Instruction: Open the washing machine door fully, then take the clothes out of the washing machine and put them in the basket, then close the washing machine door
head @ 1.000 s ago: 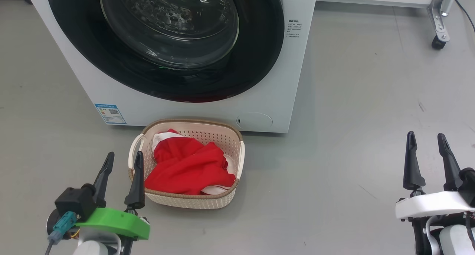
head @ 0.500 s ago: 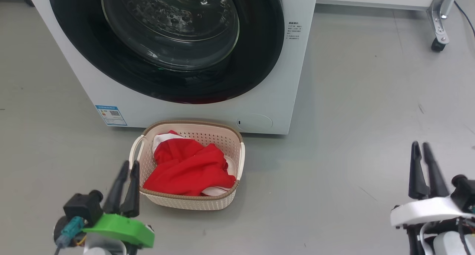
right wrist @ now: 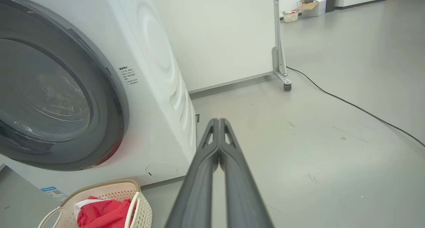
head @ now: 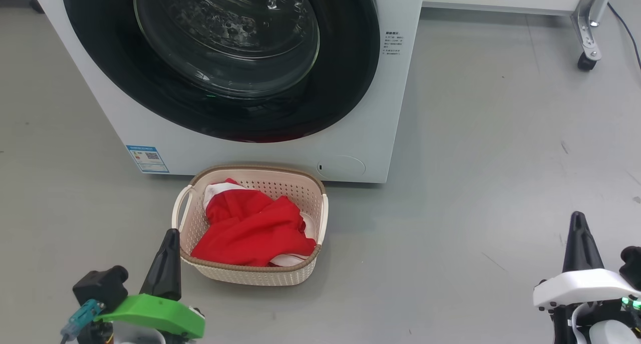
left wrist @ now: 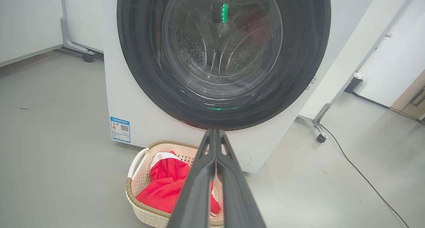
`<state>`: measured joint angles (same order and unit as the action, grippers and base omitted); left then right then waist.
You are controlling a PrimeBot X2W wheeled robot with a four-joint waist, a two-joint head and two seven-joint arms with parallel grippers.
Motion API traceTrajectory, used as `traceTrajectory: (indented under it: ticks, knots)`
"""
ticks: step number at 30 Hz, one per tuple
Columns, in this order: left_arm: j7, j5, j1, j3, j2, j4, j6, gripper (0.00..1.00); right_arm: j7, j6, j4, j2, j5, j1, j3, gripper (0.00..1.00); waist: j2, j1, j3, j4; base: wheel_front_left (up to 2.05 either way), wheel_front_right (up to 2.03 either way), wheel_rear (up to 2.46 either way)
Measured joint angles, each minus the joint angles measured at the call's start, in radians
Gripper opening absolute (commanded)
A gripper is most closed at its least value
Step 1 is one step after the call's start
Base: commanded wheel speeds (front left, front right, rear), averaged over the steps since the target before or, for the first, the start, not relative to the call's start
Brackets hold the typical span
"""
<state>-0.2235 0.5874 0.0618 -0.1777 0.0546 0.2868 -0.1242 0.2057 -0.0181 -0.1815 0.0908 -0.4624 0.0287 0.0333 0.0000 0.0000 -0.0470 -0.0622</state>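
One basket lies, apparently, lengthwise along the washing machine front.

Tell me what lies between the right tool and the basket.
Only bare grey floor. In the head view, the stretch from the shut right tool across to the basket holds no object.

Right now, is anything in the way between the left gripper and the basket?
Nothing visible. The left gripper, shut and holding nothing, sits close to the near left corner of the basket. The clothes already lie inside it, and the door is closed.
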Motion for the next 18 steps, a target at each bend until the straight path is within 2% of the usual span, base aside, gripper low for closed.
traceTrajectory:
  ticks: [18]
  knots:
    - [0.057, 0.203, 0.000, 0.045, -0.001, -0.005, 0.000, 0.00, -0.070, 0.027, -0.025, -0.013, -0.230, -0.015, 0.023, 0.00, 0.0000, 0.0000, 0.009, 0.013, 0.00, 0.00, 0.00]
